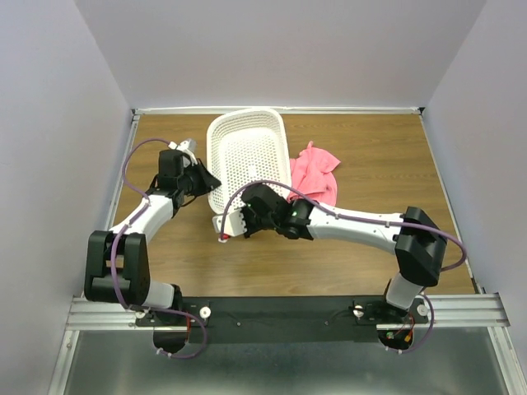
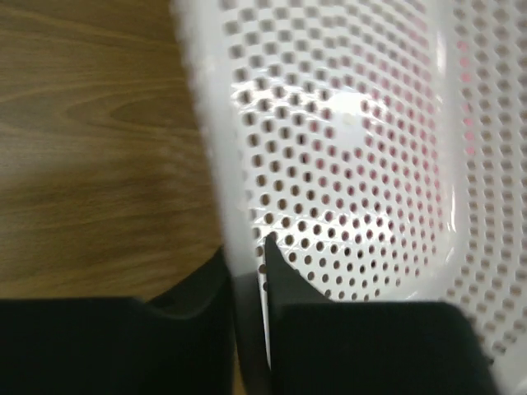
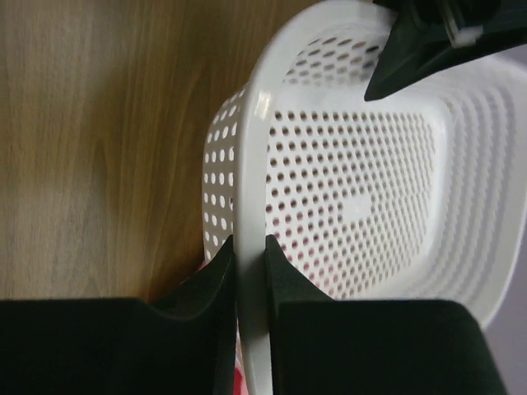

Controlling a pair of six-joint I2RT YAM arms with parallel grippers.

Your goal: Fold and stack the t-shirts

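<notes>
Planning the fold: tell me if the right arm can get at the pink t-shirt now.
Probably not yet: the right gripper is clamped on the basket rim, though the t-shirt lies close beside it.

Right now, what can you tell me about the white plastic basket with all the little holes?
The white perforated plastic basket is rectangular with rounded corners, a smooth thick rim and holes across walls and floor. It looks empty, over the wooden table. The left gripper clamps its left rim, the right gripper its near rim. A crumpled pink cloth t-shirt lies against its right side.
</notes>
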